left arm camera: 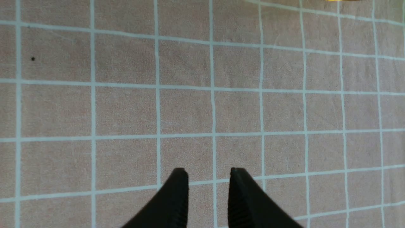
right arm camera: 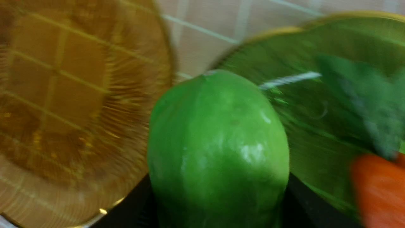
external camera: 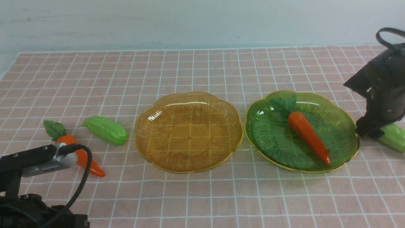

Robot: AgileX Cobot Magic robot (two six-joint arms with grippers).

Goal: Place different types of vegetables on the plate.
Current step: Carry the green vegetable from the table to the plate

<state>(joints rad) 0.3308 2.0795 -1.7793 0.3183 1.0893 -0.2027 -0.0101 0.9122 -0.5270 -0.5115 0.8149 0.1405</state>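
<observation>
The carrot and gourd are smooth glossy plastic, the amber plate and green plate ribbed translucent shiny plastic, the cloth matt and woven.

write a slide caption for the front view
Carrot in the green plate, amber plate bare, right arm's fingers at a gourd beside the green plate
</observation>
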